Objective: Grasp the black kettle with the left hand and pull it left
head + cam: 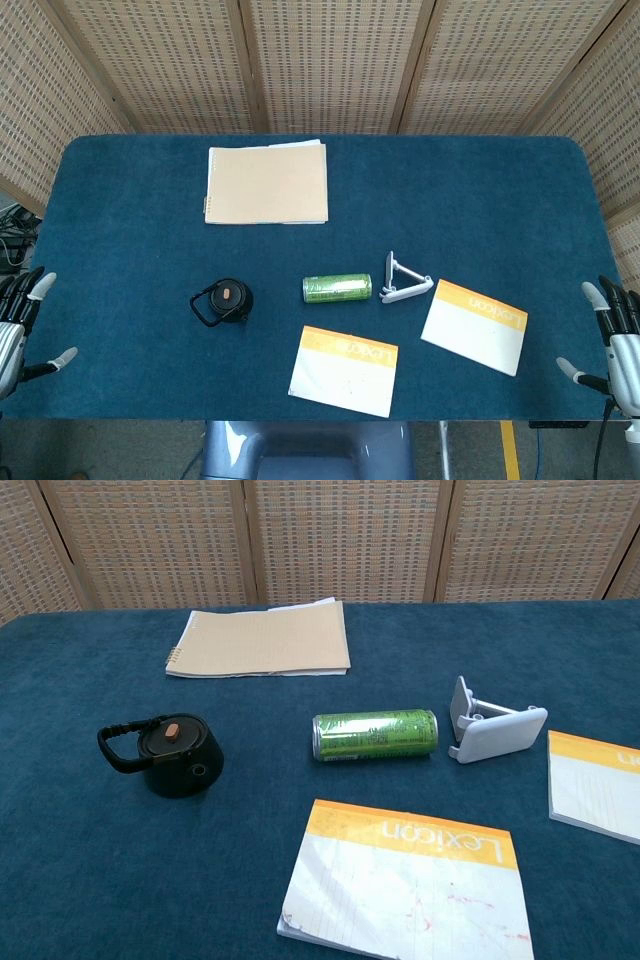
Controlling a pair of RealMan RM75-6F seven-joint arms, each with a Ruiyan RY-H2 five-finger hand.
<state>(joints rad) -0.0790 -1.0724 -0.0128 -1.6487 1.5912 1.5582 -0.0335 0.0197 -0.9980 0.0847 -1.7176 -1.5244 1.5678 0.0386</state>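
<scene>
The black kettle [225, 300] [171, 752] stands upright on the blue table, left of centre, with a brown knob on its lid and its loop handle pointing left. My left hand [20, 325] hovers at the table's left edge, far from the kettle, fingers spread and holding nothing. My right hand [612, 340] is at the right edge, also spread and empty. Neither hand shows in the chest view.
A green can [337, 288] [375, 735] lies on its side right of the kettle, beside a white folding stand [402, 284] [492, 727]. Two orange-topped notepads [344, 369] [474, 325] lie near the front edge. A tan notebook [266, 184] [260, 639] lies at the back.
</scene>
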